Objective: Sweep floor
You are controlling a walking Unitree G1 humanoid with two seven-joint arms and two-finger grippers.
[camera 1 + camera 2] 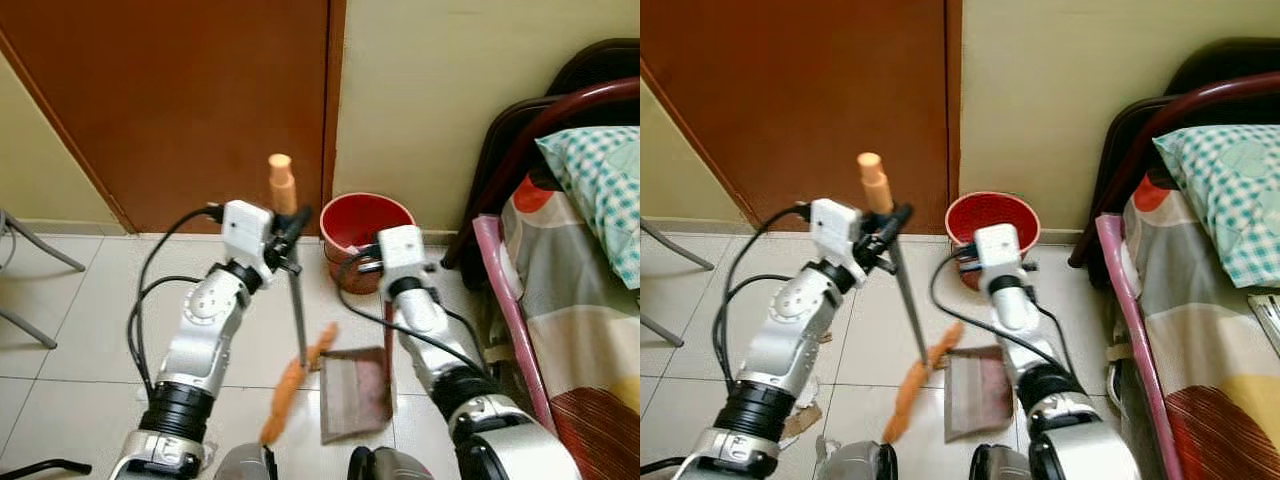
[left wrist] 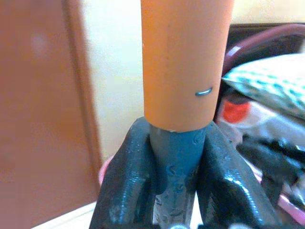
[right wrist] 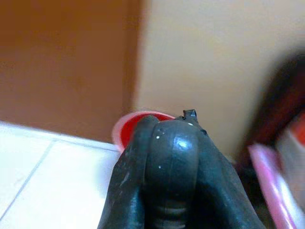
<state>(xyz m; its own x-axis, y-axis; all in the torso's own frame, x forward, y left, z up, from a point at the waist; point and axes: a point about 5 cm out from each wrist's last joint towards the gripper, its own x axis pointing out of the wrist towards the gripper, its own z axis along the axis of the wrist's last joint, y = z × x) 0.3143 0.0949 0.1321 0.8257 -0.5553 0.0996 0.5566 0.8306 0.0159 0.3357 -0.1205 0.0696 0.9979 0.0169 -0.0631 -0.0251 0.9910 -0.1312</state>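
Both jaws clamp broom [image 1: 296,300] (left gripper [image 1: 290,232]).

Broom handle [image 2: 187,62]: top cut off by the picture's edge in the left wrist view (a long stretch shows between and above the fingers [image 2: 125,181]).
Right claw [image 1: 368,262]: hidden behind its own white wrist block; in the right wrist view what it grips cannot be told.
Dustpan [image 1: 352,392]: near edge clear of the right arm.
Red bucket [image 1: 360,222]: front wall covered by the right wrist.
Bed [image 1: 580,300]: cut off at the right edge.
Chair leg [image 1: 40,248]: the chair itself is out of frame.
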